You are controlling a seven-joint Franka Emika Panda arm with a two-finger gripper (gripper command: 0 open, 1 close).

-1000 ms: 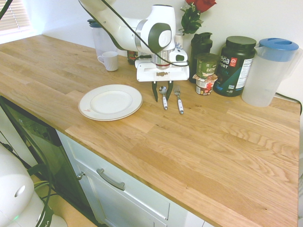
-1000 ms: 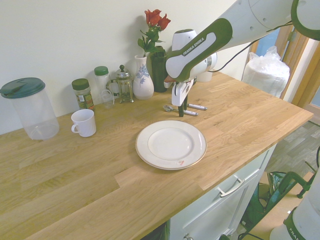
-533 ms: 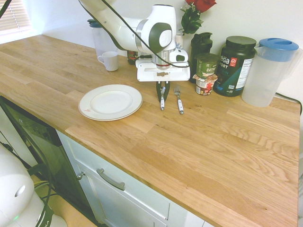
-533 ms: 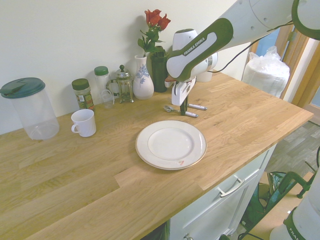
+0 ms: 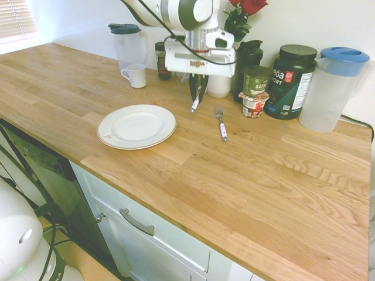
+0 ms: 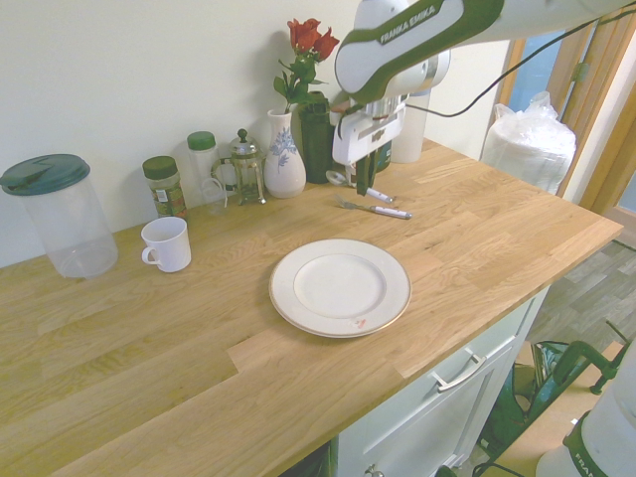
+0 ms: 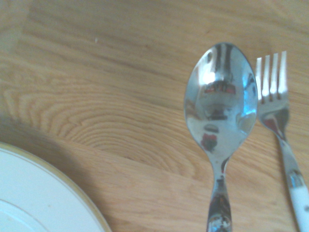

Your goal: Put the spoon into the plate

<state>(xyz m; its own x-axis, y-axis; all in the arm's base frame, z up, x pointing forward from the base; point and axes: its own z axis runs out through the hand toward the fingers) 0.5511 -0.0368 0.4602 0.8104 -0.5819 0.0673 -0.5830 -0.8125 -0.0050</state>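
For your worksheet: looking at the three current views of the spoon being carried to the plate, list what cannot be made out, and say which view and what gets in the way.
- Spoon: its white handle is cut off by the wrist view's edge.
- Gripper: where its fingers meet the spoon is too small to see in the first exterior view.
- Plate: only a corner of its rim shows in the wrist view.
- Fork: its tines are too small to count in the second exterior view.

Fork [image 5: 221, 123] is lying flat on the wooden counter [image 5: 246, 175], tines pointing toward the wall. Mug [image 5: 136, 75] is standing in front of a lidded jug [image 5: 125, 44]. Vase [image 6: 284, 154] is holding a red rose [image 6: 310, 38]. Dark tub [image 5: 290, 81], small jar [image 5: 255, 81] and blue-lidded pitcher [image 5: 334, 88] are lining the wall.
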